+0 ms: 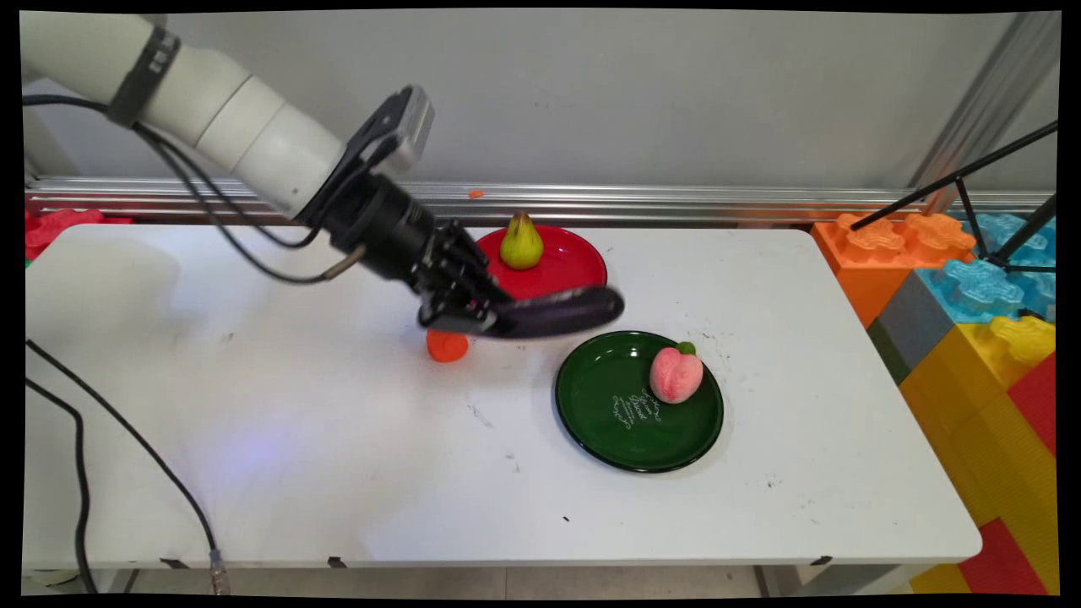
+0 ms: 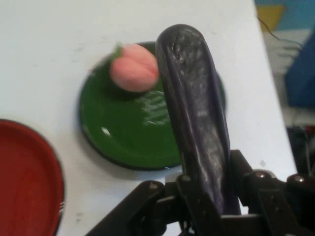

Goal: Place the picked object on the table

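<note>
I am seeing the gripper (image 1: 473,314) clenched on a long dark purple eggplant (image 1: 562,311), holding it by one end so that the rest of it is sticking out level above the white table (image 1: 279,439), clear of the surface. In the hand view the eggplant (image 2: 194,113) is rising from between the black fingers (image 2: 256,189), which are pressing against its sides, and its rounded far end is reaching over the green plate (image 2: 123,132). In the main view the eggplant is hanging between the two plates: the red plate (image 1: 574,262) is lying just behind it, toward the wall, and the green plate (image 1: 621,422) is lying just in front of it and to the right, nearer the camera. A yellow-green pear (image 1: 521,241) is standing upright on the red plate, close to its back rim. A pink peach (image 1: 676,374) with a small green leaf is sitting on the green plate, toward its right rim, beside white lettering printed on the plate's floor. A small orange thing (image 1: 446,344), which I cannot name, is lying on the table right under the gripper, partly hidden by it. Big coloured building blocks (image 1: 971,295) are stacked beside the table's right end, and black cables (image 1: 80,456) are trailing across the table's left side.
</note>
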{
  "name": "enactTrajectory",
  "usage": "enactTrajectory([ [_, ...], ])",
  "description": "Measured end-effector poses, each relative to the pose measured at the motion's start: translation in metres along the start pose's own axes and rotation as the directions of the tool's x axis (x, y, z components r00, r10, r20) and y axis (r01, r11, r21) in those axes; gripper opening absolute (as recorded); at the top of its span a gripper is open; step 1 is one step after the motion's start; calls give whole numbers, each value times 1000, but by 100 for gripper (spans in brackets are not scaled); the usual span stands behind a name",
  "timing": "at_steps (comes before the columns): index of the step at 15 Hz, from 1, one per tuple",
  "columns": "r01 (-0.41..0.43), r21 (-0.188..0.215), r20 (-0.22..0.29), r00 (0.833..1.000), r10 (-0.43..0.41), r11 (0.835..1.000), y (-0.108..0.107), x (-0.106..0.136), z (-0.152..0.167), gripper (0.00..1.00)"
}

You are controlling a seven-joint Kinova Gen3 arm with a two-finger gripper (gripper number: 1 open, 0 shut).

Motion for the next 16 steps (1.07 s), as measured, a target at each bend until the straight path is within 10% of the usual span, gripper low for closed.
enactTrajectory([
  [16,-321,-158,112,934,340,934,18,-54,69,0],
])
